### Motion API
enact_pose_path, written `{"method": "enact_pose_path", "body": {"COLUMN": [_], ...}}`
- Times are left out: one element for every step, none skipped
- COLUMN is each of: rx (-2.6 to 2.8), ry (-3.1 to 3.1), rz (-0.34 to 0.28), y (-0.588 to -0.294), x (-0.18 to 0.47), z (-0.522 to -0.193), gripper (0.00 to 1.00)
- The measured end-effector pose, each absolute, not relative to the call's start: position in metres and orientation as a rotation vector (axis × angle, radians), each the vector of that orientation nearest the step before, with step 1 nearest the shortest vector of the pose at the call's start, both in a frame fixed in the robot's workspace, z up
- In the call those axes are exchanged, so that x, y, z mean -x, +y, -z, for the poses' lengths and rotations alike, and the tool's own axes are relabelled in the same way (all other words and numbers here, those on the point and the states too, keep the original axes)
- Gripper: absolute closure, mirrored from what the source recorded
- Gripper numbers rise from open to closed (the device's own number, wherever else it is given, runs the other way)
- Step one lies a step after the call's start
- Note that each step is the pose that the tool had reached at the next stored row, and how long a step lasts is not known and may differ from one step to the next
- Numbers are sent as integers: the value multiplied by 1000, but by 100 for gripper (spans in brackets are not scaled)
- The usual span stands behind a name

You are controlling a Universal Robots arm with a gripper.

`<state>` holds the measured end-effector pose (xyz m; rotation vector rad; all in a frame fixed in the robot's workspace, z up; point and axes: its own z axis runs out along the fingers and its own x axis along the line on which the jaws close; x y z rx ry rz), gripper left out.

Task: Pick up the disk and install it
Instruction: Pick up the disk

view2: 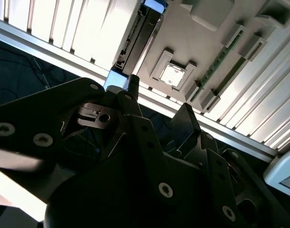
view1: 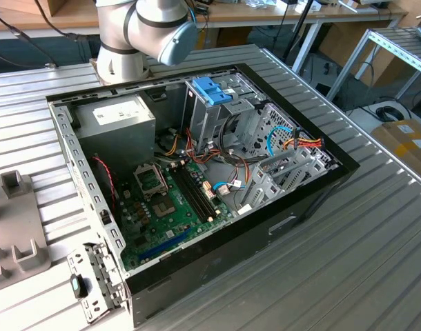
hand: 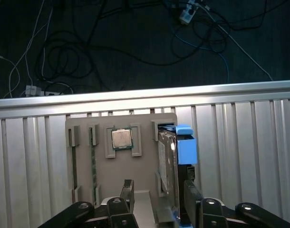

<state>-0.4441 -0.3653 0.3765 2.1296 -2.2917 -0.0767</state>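
The disk [hand: 167, 161] stands on edge in a slot of a grey fixture plate [hand: 145, 175], with its light blue frame [hand: 186, 148] at the far end. My gripper [hand: 159, 192] is open, its two black fingers [hand: 128, 190] still above the disk. In the second wrist view the disk [view2: 138, 38] runs edge-on away from my gripper [view2: 159, 99]. The open computer case [view1: 314, 200] lies on the ribbed metal table, and the grey fixture plate [view1: 17, 227] sits at the exterior view's left edge.
A processor chip [hand: 121, 138] and a memory stick [hand: 93, 161] sit in other slots of the plate. Inside the case are a metal drive cage with a blue handle [view1: 212, 89], a grey power-supply box [view1: 121, 114] and the green motherboard [view1: 172, 207]. Cables lie on the floor beyond the table edge [hand: 145, 95].
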Motion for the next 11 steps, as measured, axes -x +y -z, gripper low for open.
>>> {"method": "enact_pose_path", "body": {"rx": [-2130,-2130,-2130,-2130,-2130,-2130,-2130,-2130,-2130,-2130,-2130], "ry": [-2292,-2292,-2292,-2292,-2292,-2292,-2292,-2292,-2292,-2292,-2292], "rz": [77,77,77,77,77,77,77,77,77,77,77], "y": [-363,-362,-361,-359,-359,-358,-357,-356,-355,-354,-354], "x": [444,444,444,444,444,444,445,446,446,447,447], "z": [-376,-376,-375,-374,-373,-372,-370,-369,-368,-368,-367], "gripper": [46,46,46,46,46,46,46,46,46,46,46]}}
